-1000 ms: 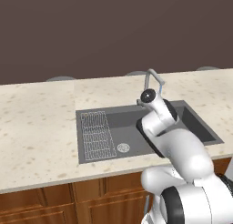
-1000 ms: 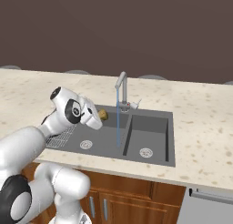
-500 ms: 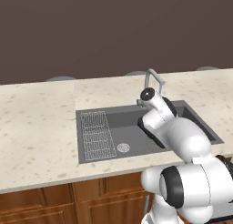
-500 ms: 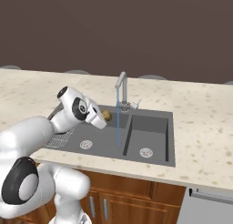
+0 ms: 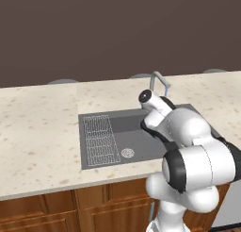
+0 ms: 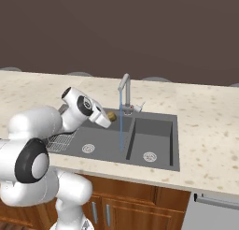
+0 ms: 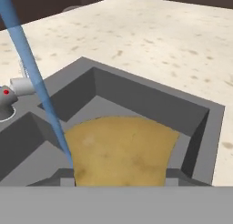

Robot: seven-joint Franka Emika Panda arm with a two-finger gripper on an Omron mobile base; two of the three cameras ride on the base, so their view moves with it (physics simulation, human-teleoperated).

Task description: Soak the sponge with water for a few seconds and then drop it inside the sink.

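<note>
sponge [image 7: 120, 150] pinched in gripper [image 7: 120, 182], broad face to camera, beside water [image 7: 34, 77] over sink [image 7: 150, 104]

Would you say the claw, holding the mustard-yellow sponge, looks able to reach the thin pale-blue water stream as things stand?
Probably yes. The claw, shut on the mustard-yellow sponge, sits over the dark grey sink close beside the pale-blue water stream; in the hand view the stream runs along the sponge's edge, with nothing between them.

Speckled beige counter [image 5: 37, 132], wood cabinets [image 5: 94, 207], brown wall [image 5: 94, 33]
</note>
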